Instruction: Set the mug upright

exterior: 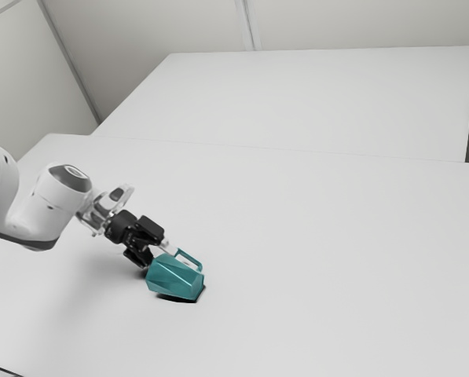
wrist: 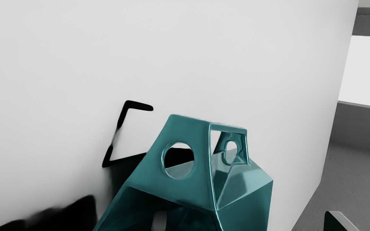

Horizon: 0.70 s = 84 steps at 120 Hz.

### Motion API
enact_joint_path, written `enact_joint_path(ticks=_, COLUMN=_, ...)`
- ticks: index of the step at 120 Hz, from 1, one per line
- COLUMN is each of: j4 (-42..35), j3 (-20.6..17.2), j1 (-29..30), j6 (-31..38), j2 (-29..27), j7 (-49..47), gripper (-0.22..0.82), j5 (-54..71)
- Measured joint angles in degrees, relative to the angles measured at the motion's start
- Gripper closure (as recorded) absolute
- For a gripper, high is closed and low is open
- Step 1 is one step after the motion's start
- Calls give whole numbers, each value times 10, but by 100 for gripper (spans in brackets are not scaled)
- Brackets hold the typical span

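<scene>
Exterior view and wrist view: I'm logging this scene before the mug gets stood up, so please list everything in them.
Mug: one, teal, tipped on its side at the gripper, at the table
Table: one, white, under the mug and arm
Farther surface: one, white, beyond the table
Walls: at least two, pale grey, behind
Shadows: several, black, on the table near the mug
Background bands: grey with bright white between, past the table's edge
Arm: one, white and grey, from the exterior view's left
Gripper: one, black, open, one fingertip inside the mug, the other outside
</scene>
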Motion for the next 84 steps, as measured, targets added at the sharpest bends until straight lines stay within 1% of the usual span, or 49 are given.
enact_joint_path(ticks=41, j4=0, j3=0, j1=-9, j6=1, j2=3, j7=9, gripper=57, j5=-9)
enact_joint_path(ticks=68, j4=0, j3=0, j1=-10, j6=2, j2=-5, j7=10, gripper=70, j5=-8)
enact_joint_path(ticks=84, j4=1, j3=0, j1=-15, j6=1, j2=-13, j7=7, gripper=75, j5=-9)
